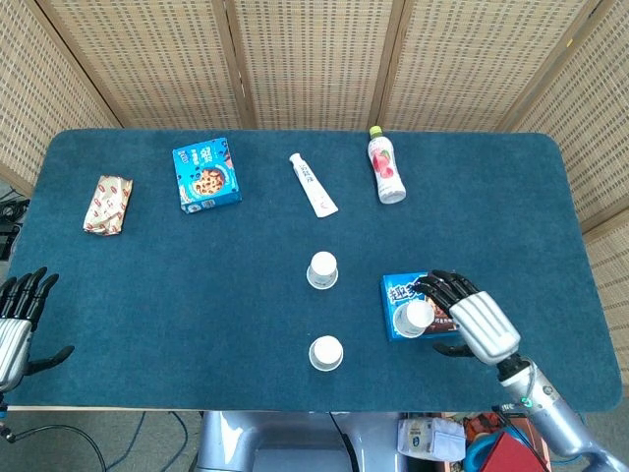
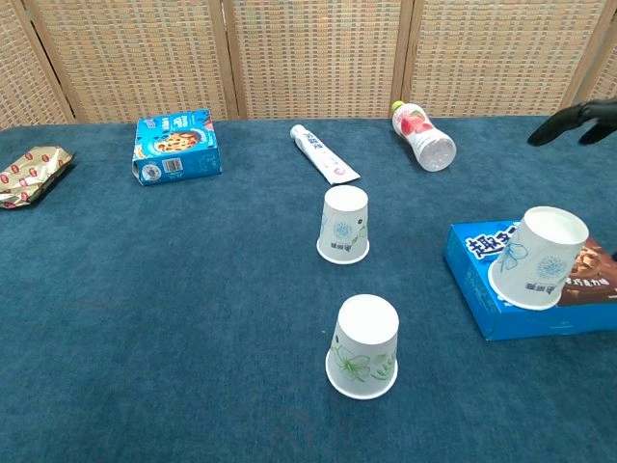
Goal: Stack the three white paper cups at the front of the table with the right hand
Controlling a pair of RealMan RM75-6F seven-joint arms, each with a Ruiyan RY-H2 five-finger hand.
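Right hand (image 1: pixel 470 317) hovering open, empty, over cup (image 1: pixel 417 316) standing on cookie box (image 1: pixel 425 305); needs lowering squarely, gripping sidewall gently.

Bare cloth (image 1: pixel 197 295) between cups (image 1: pixel 322 270)

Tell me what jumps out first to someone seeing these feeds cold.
Three upside-down white paper cups: one at the front of the table, one behind it at mid-table, and a third standing on the blue cookie box at the right. The right hand hovers over that box, fingers spread, holding nothing. The left hand hangs open off the table's left edge.
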